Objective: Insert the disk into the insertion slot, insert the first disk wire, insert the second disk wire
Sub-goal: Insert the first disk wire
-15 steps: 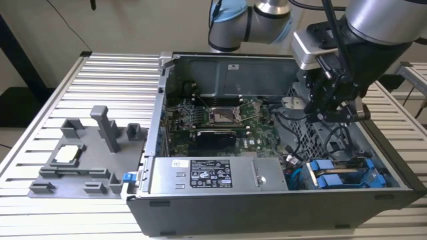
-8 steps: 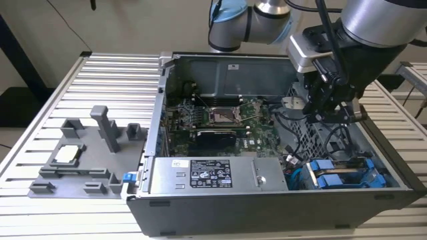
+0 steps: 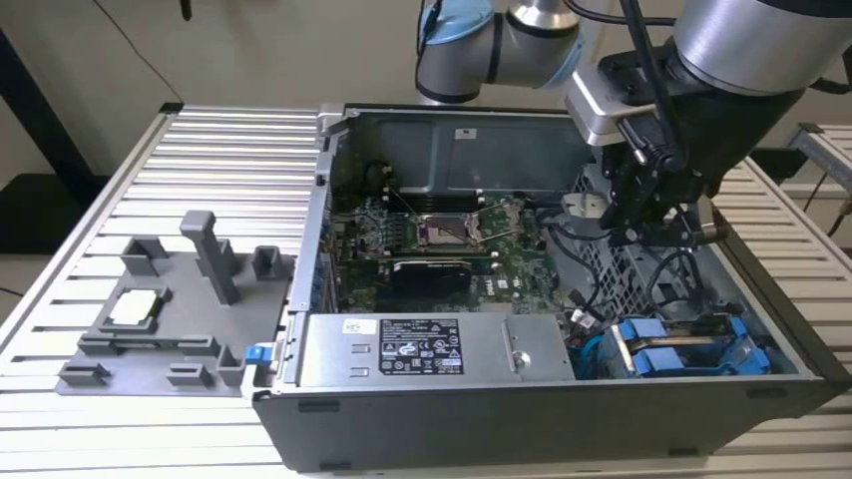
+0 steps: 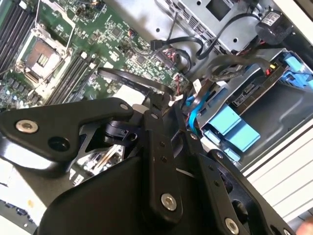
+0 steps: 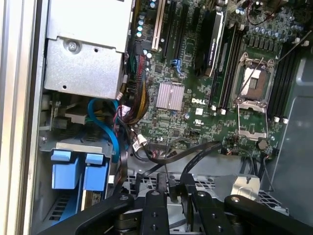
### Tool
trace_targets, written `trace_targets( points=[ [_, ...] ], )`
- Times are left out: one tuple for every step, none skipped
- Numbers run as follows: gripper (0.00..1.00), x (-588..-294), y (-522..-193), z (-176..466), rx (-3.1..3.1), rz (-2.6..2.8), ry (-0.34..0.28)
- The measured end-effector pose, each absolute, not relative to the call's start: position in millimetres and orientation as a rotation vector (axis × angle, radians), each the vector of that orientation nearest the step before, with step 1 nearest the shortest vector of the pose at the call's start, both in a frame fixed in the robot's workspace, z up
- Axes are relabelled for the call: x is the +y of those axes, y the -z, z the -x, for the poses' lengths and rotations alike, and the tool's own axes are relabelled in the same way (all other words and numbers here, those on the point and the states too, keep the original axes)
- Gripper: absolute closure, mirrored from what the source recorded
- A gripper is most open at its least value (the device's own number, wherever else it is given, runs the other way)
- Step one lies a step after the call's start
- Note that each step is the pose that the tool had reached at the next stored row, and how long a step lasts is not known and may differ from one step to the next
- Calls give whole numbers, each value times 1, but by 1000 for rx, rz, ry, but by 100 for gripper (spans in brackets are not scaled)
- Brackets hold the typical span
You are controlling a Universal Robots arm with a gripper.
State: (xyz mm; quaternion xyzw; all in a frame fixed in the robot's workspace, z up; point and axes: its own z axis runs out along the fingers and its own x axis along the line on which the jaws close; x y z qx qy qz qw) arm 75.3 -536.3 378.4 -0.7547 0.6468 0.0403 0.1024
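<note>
From my remote seat I see the open dark grey metal computer case point(image 3: 533, 419) standing on the ribbed aluminium surface point(image 3: 213, 160), with the robot arm reaching down into it from the exterior view's upper right. The black gripper point(image 3: 645, 228) hangs inside the case beside the green motherboard point(image 3: 440, 235), above the perforated grey sheet-metal panel. In both wrist views the jaws of the gripper point(image 5: 173, 183) point(image 4: 164, 100) stand drawn close together, slightly open and holding nothing, with thin black cables passing near their tips and across the edge of the motherboard point(image 5: 195, 98). The flat silver-grey disk in its bright blue plastic carrier point(image 3: 665, 359) already sits down in the insertion slot at the case's corner nearest the exterior view's lower right, and I count 2 blue carrier ends side by side there in the first wrist view point(image 5: 65, 169). A bright blue ribbon wire point(image 5: 110, 132) curves up from that bay, just beside the carrier ends and next to a bundle of coloured leads. The large silver labelled power-supply box point(image 3: 426, 349) lies along the case's near wall, between the disk and the exterior view's left. Outside the case, on the surface toward the exterior view's left, stands a grey plastic fixture point(image 3: 174, 299) with upright posts, well apart from the gripper.
</note>
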Motion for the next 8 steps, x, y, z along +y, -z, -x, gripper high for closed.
trace_targets(
  points=[
    [73, -536, -378, -75, 1909, 2228, -119],
    [73, -536, -378, -75, 1909, 2228, -119],
    [73, -536, -378, -75, 1909, 2228, -119],
    [73, -536, -378, -75, 1909, 2228, -119],
    [73, -536, -378, -75, 1909, 2228, -119],
    [73, -536, -378, -75, 1909, 2228, -119],
    [75, -536, -378, -75, 1909, 2228, -119],
    [75, -536, -378, -75, 1909, 2228, -119]
  ],
)
